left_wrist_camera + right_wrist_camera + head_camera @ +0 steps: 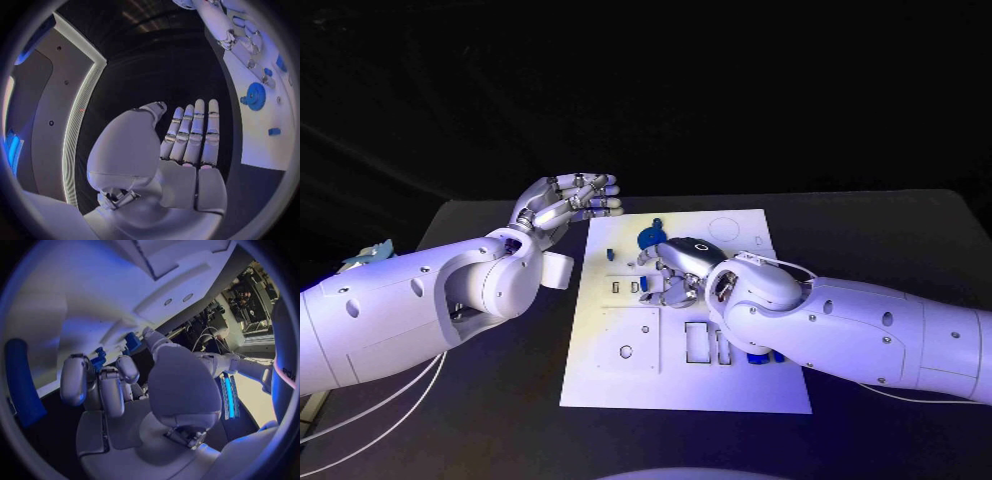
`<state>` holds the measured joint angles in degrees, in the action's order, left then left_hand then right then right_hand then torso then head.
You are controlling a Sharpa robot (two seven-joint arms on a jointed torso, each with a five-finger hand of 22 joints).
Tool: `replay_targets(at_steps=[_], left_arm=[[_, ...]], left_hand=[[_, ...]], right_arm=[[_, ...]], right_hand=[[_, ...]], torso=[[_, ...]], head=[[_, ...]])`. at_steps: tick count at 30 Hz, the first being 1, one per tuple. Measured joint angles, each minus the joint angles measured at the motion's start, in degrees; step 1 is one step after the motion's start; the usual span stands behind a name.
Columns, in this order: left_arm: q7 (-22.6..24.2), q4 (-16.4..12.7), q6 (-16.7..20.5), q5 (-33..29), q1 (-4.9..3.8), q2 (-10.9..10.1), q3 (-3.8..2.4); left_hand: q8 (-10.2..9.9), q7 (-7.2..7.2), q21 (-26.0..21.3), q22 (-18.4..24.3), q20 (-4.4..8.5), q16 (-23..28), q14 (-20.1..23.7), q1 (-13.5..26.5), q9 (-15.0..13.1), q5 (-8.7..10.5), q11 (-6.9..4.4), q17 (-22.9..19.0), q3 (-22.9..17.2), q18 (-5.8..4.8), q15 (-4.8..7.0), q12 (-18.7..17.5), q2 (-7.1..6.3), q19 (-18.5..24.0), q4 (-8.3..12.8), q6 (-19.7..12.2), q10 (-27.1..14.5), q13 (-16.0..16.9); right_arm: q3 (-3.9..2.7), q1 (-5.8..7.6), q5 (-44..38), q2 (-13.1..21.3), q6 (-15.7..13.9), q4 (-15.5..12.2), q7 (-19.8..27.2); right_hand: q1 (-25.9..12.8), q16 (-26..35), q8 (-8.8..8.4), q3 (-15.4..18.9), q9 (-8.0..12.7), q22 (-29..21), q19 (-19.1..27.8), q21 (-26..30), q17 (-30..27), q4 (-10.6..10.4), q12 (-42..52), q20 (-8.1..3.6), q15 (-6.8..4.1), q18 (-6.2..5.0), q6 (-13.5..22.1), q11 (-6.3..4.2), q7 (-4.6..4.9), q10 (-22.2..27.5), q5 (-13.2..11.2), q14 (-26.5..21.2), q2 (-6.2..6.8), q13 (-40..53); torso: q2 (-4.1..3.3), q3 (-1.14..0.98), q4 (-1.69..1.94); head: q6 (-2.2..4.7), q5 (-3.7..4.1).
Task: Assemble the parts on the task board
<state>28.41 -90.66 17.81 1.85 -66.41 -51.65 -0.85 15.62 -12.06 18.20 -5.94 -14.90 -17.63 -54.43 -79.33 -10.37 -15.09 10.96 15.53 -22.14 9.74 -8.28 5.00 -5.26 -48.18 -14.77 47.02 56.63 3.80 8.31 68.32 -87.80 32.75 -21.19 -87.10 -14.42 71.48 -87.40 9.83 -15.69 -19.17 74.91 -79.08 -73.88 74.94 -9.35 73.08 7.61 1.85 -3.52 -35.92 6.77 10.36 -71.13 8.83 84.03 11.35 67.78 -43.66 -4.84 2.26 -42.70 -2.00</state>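
left hand (pixel 567 203) fingers spread, holding nothing.

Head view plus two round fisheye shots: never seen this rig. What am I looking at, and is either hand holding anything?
It is a two-armed robot at a black table. The square picture comes from a camera on its head, looking down. Each round picture comes from a camera at one wrist, looking along that arm's own hand.

In the middle lies the white task board, a plate with cut-out slots and small blue parts. The biggest is a round blue part near the board's far end.

The left hand is off the board's left edge, fingers straight and apart, holding nothing. The right hand is over the board with fingers curled down among small blue pieces. Whether it grips one, I cannot tell.
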Motion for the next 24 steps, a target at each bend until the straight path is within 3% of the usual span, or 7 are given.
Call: replay_targets(at_steps=[5,7,11,14,16,20,24], left_arm=[[-2.5,1.0,-0.4,1.2,0.00,-0.4,0.00],[-4.6,1.5,-0.6,2.6,-0.01,-0.4,0.00],[-10.1,2.9,-1.6,7.1,-0.03,-0.1,0.00],[-15.1,3.8,-3.2,11.9,-0.03,0.3,0.00],[-18.6,4.2,-4.7,15.3,-0.04,0.6,0.00],[-26.9,4.7,-8.8,23.9,-0.15,1.1,0.00],[-34.3,5.0,-12.7,31.6,-1.12,1.8,0.06]], left_hand=[[-0.2,0.03,4.5,-1.8,2.83,-8.2,-9.1,1.5,-0.2,0.31,-1.67,4.9,-0.2,0.00,2.64,0.8,-1.47,-7.4,-0.2,0.0,4.2,0.7],[-0.4,0.08,7.0,-3.0,4.07,-13.3,-11.9,1.7,-0.3,0.31,-2.33,7.9,-0.2,-0.01,3.53,1.3,-1.71,-10.0,-0.3,0.3,5.5,0.9],[0.0,0.52,14.6,-7.0,6.61,-28.4,-16.5,2.2,-0.9,0.31,-3.83,16.9,0.4,-0.01,5.46,5.7,-2.15,-15.3,-0.5,1.4,9.8,3.3],[4.0,2.29,23.7,-12.4,8.38,-48.9,-21.8,3.0,-3.1,0.31,-5.53,36.5,2.7,-0.02,7.37,17.1,-2.18,-17.9,-0.8,2.8,10.3,11.6],[7.5,2.88,29.0,-15.8,9.00,-56.6,-24.0,4.1,-5.1,0.31,-6.34,45.1,4.6,-0.01,7.73,27.4,-1.59,-16.6,-1.2,2.3,6.7,19.5],[16.0,4.35,36.1,-20.5,9.80,-63.0,-28.0,10.9,-10.4,0.31,-7.66,54.1,7.9,-0.01,8.79,42.4,0.32,-14.6,-2.0,1.0,3.4,29.9],[22.1,5.53,40.6,-25.2,10.52,-64.8,-29.2,13.6,-14.5,0.91,-8.88,57.0,9.4,-0.01,9.82,50.7,0.77,-14.8,-2.2,0.6,4.6,36.8]], right_arm=[[-0.24,0.51,2.1,2.0,-2.4,-1.3,3.2],[-0.44,1.22,4.5,3.3,-3.1,-1.9,5.7],[-0.67,2.86,10.0,6.4,-4.2,-3.5,11.3],[-0.77,4.00,14.7,9.1,-4.7,-5.1,15.3],[-0.85,4.68,18.0,10.8,-4.9,-5.9,17.4],[-1.08,5.95,24.8,13.8,-5.6,-6.7,21.2],[-1.19,7.12,29.6,15.4,-6.1,-6.7,23.8]], right_hand=[[3.1,0.3,0.35,2.2,-1.1,0.0,0.3,1.4,0.0,-0.8,0.0,0.32,0.00,-0.13,-3.7,-0.35,0.38,0.5,1.1,0.0,-2.21,-0.5],[3.8,0.3,0.34,2.2,-1.1,0.0,0.8,2.2,0.0,-0.8,0.0,0.34,0.00,-0.91,-3.7,-0.51,0.37,0.9,1.8,0.0,-2.43,-0.9],[4.7,1.0,0.34,1.7,-1.1,-0.6,1.8,3.8,0.0,-0.6,-0.7,0.29,0.00,-0.91,-4.7,-0.30,0.40,1.9,3.3,0.0,-2.74,-1.7],[5.2,2.2,1.72,1.0,-1.6,-2.3,3.4,6.2,0.0,-0.9,-1.7,0.25,0.00,-1.81,-7.4,-0.47,0.67,3.3,3.9,0.0,-3.26,-3.0],[5.3,2.3,2.33,0.6,-1.7,-2.7,3.5,6.8,0.0,-0.9,-1.8,0.18,0.00,-1.81,-8.3,-0.61,0.66,3.5,3.9,0.0,-3.34,-3.4],[5.3,2.3,2.72,0.3,-1.8,-2.8,3.5,6.8,0.0,-1.2,-2.0,0.18,0.00,-1.81,-8.6,-0.77,0.39,3.6,3.9,0.0,-3.34,-3.8],[5.3,2.5,2.78,0.2,-1.8,-2.8,3.5,6.8,0.0,-1.2,-2.1,0.18,0.00,-1.81,-8.6,-0.84,0.39,3.7,4.1,0.0,-3.34,-3.9]], torso=[[0.16,0.01,-0.29],[0.30,0.03,-0.42],[0.70,0.14,-0.63],[1.05,0.24,-0.79],[1.25,0.31,-0.89],[1.70,0.46,-1.13],[2.10,0.53,-1.29]], head=[[0.22,-0.04],[0.37,-0.11],[0.44,-0.39],[0.35,-0.67],[0.20,-0.88],[-0.09,-1.41],[-0.40,-1.91]])
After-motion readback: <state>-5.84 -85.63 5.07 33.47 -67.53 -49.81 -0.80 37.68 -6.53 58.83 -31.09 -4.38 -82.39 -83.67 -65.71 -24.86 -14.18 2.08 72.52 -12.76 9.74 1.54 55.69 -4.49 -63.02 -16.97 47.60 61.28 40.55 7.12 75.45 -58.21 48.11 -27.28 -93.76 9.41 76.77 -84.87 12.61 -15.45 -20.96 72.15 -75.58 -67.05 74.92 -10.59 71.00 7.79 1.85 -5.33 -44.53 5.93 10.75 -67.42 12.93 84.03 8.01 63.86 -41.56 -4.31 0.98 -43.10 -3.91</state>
